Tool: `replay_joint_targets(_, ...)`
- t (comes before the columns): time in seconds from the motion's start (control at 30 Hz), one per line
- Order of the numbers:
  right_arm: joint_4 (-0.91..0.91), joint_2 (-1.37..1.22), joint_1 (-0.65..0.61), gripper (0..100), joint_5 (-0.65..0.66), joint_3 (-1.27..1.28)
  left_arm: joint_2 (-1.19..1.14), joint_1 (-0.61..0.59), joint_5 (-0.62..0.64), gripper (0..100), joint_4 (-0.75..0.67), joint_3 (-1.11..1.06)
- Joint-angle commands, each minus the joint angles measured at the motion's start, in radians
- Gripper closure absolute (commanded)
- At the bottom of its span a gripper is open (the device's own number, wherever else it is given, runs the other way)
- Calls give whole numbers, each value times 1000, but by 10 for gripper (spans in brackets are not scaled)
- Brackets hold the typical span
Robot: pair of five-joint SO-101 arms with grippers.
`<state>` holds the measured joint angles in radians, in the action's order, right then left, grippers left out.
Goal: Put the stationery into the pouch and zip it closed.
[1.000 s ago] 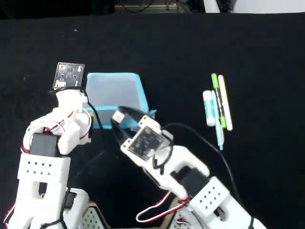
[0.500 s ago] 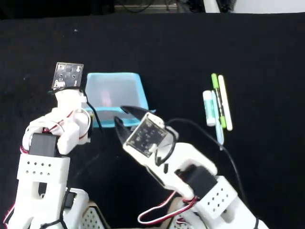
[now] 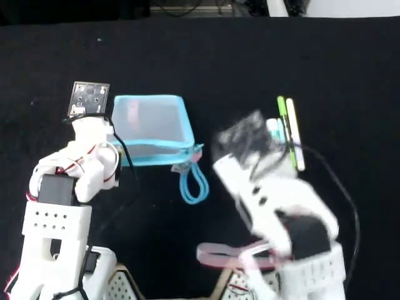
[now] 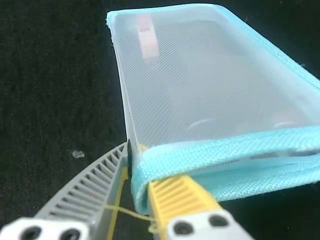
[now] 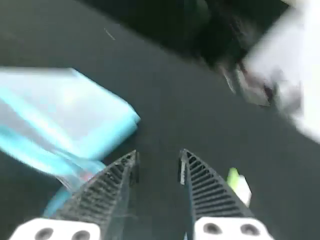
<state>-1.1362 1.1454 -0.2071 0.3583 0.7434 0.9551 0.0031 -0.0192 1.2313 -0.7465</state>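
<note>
The left tool (image 4: 132,150) is clenched on a near corner of the pouch (image 4: 200,85), holding it up off the black worktop (image 3: 250,56). The right tool (image 5: 157,160) is released and empty, near the stationery (image 3: 294,128), which lies well apart on the pouch's right. Loading seems in hand; the next move calls for closing on one pen. Beyond the far edge, cables (image 3: 187,7) trail.

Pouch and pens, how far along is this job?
Done: a small eraser looks packed; the pens lie on the table, apart from the pouch. In hand: the left tool pinches the pouch's corner, and the right tool is open near the pens. Left: loading the rest and zipping.
</note>
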Motion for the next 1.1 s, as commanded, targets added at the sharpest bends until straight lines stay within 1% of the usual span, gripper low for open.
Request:
replay_joint_targets(0.0,-54,-183,229,865,5,-88,2,4,12,970,-12,7)
replay_joint_targets(0.1,-41,-358,315,867,5,-110,2,4,12,970,-14,7)
replay_joint_targets(0.2,17,-518,359,868,5,-143,2,4,12,970,-14,7)
replay_joint_targets(0.47,26,-977,368,864,5,-369,2,4,12,970,-12,7)
replay_joint_targets(0.6,-17,-1208,362,864,3,-539,2,4,12,970,-11,7)
replay_joint_targets(0.83,-100,-1577,364,864,-29,-928,2,4,12,970,-11,8)
replay_joint_targets(1.07,-281,-1871,362,864,-29,-1273,2,4,12,970,-9,8)
